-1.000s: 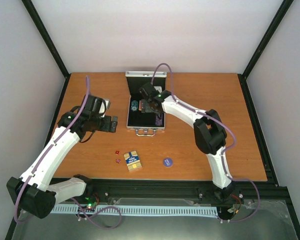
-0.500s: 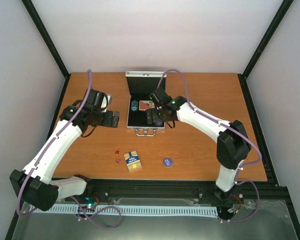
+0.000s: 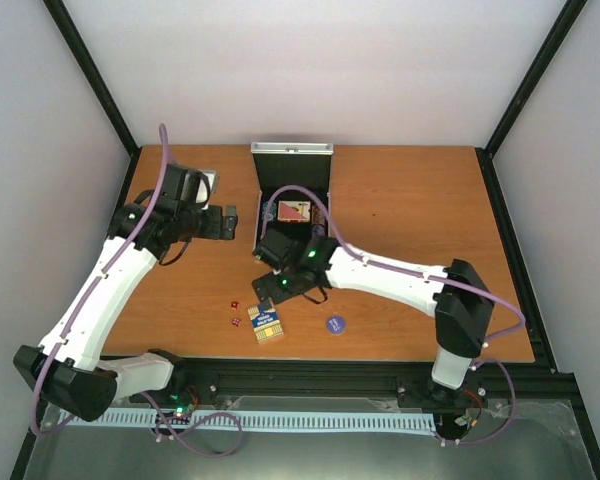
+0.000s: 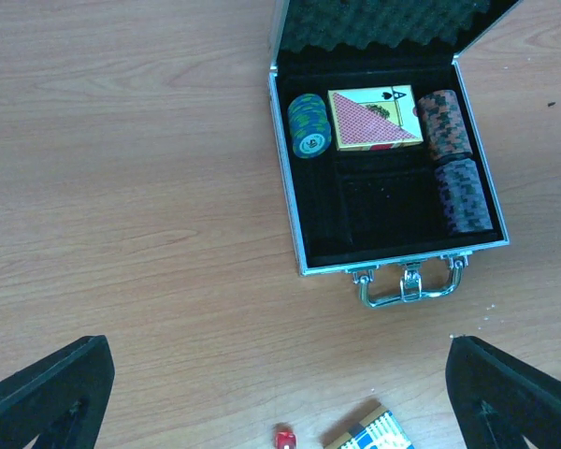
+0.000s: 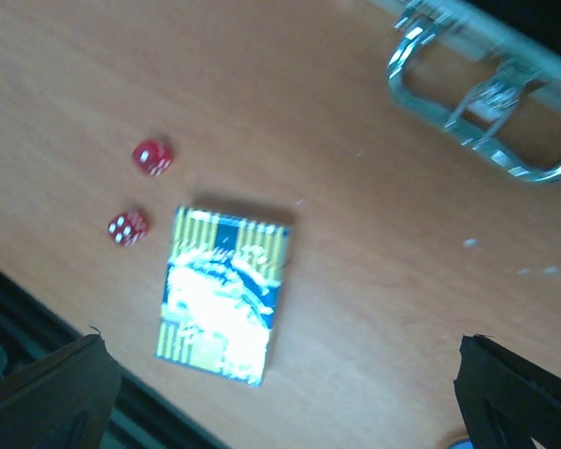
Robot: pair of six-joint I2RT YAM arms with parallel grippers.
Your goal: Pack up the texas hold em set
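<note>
Right gripper [image 5: 280, 398] (spread wide, empty) swung from case [image 4: 402, 259] to 1 blue-yellow deck [image 5: 222, 295], 2 dice [image 5: 151, 156]; left gripper [image 4: 280, 393] spread too.

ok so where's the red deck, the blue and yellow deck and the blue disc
red deck [image 4: 374, 120], left wrist view, middle of its top face
blue and yellow deck [image 5: 222, 295], right wrist view, middle of its top face
blue disc [image 3: 334, 323], top view, its centre

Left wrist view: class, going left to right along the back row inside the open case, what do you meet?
green-blue chip stack → red card deck → red-brown chip stack
</note>
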